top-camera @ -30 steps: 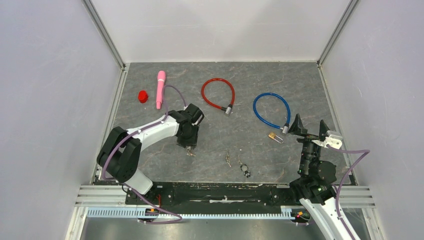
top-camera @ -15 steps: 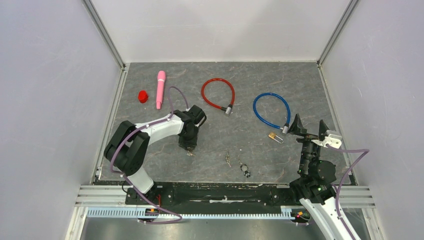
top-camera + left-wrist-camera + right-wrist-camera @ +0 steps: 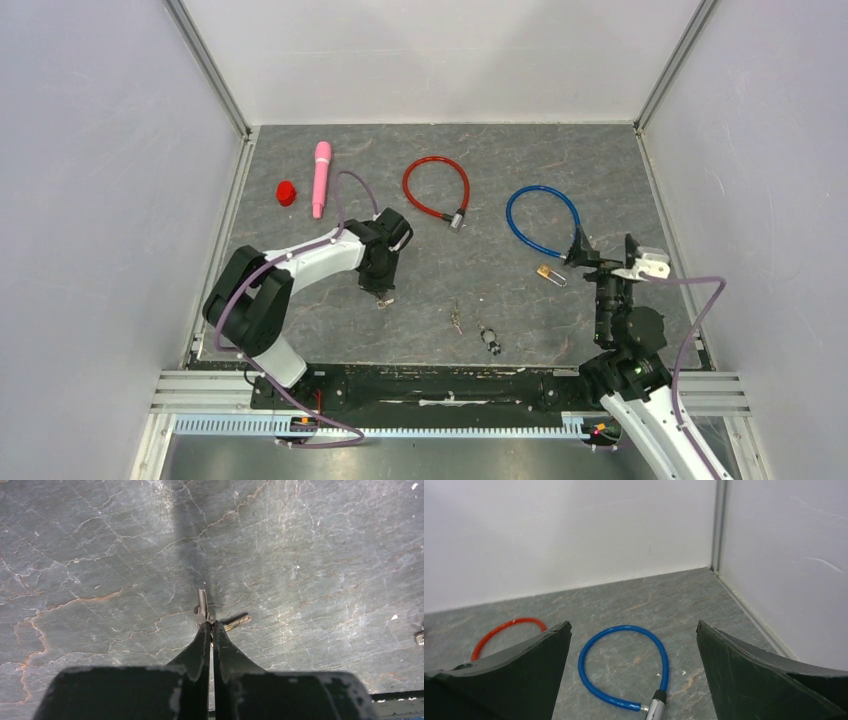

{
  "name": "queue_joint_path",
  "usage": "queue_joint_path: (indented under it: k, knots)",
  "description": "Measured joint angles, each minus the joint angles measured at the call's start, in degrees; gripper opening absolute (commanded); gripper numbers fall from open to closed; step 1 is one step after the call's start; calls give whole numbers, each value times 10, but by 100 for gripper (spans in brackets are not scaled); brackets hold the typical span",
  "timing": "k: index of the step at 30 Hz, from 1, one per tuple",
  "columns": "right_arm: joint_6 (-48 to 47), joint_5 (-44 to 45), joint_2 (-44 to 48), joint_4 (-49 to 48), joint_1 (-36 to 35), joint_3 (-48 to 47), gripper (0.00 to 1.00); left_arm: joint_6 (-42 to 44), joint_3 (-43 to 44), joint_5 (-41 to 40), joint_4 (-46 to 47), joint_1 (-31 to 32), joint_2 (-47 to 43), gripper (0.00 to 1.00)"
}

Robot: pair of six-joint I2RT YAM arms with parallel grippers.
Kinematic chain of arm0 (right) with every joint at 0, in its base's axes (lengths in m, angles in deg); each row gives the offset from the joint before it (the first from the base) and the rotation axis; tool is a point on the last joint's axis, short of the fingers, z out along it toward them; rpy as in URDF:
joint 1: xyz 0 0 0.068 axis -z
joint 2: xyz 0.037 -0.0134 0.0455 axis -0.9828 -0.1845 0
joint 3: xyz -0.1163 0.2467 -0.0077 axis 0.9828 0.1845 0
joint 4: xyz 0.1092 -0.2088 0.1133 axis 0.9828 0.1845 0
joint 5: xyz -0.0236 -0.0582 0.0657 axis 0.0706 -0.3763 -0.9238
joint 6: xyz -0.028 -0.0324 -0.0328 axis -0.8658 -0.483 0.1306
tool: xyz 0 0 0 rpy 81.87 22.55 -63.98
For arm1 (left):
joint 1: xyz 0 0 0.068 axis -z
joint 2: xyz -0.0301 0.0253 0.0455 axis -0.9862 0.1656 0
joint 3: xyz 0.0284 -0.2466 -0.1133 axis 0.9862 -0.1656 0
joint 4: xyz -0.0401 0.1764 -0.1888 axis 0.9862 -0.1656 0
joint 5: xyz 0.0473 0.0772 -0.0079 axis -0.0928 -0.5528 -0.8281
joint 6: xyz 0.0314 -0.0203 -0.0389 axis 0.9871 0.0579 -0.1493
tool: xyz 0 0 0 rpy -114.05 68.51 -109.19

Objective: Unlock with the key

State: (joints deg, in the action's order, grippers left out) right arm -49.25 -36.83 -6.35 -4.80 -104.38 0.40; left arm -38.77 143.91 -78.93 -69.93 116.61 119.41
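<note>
Nearest my bases, a small ring fob [image 3: 489, 340] and a loose key bunch [image 3: 456, 318] lie on the table [image 3: 300, 320], well right of where I'm working.

The left gripper [image 3: 210, 626] is pinched fully shut on the key [image 3: 202, 605], low over the near-left of the table. In the left wrist view the key's blade runs straight out from the fingertips, long axis in line with the fingers. A second key [image 3: 235, 622] on the same bunch sticks out to the right, tilted slightly away. I can't tell whether the bunch is off the surface. In the top view it is too small to read its heading.

Farther right, a brass padlock [image 3: 547, 272] sits just beside the metal end of the blue cable [image 3: 543, 188]. The right gripper [image 3: 604, 250] hangs above that spot, jaws spread wide, holding nothing. Its own camera frames the blue loop between the fingers.

Beyond, mid-table, lies the red cable [image 3: 436, 159]. A pink stick [image 3: 321, 178] and a red cap [image 3: 286, 193] lie at far left. Nothing lies between the key and either lock.
</note>
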Motion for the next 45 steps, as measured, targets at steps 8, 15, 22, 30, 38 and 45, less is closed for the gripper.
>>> queue_joint_path:
  k: [8,15,22,30,38,45]
  knots:
    - [42,-170,-188,101,0,-128,98,5,-33,28,45,0,-78,2]
    - [68,-347,-285,116,0,-145,98,4,-65,65,96,-1,-143,2]
    - [111,-468,-373,106,-2,-145,98,-1,-105,101,147,-1,-177,2]
    - [218,-579,-426,-38,-13,-90,98,-39,-161,206,267,-1,-230,2]
    - [366,-677,-537,-266,-17,-78,83,-98,-164,279,392,-1,-264,2]
    - [483,-713,-613,-428,-18,-81,74,-160,-186,316,489,-1,-294,2]
